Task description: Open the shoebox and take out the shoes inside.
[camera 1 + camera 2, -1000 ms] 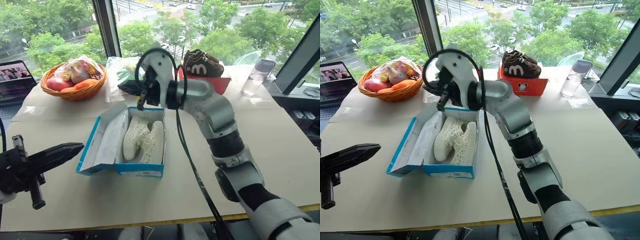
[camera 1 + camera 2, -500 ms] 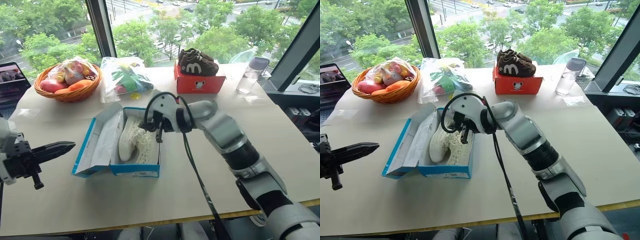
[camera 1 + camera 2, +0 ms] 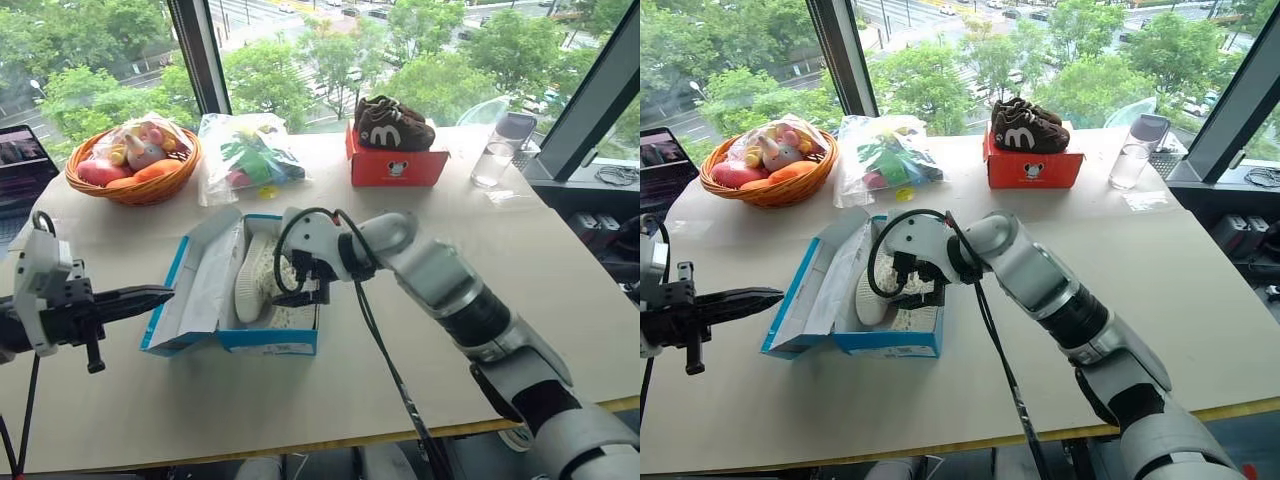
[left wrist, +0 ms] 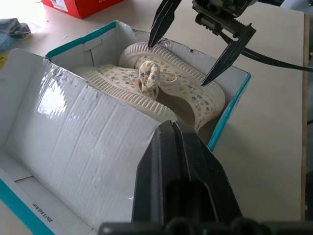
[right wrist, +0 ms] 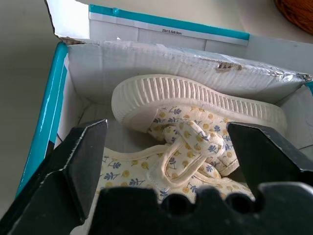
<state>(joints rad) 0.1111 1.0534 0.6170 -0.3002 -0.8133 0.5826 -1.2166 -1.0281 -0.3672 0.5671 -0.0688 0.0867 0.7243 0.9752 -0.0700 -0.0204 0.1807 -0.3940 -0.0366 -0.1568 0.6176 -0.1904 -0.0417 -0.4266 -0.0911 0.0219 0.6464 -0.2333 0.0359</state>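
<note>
While boxed, shoes (image 3: 262,282) lengthwise, on edge.

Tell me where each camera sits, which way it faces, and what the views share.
Head views: on the head, looking down over the table; both arms show.
Left wrist view: along the shut left gripper into the open shoebox; the right gripper shows too.
Right wrist view: between the open right gripper's fingers, down at the shoes.
All views share box and shoes.

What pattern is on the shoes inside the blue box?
Cream fabric with small yellow and blue flowers on the shoes; the right wrist view shows it best.
</note>
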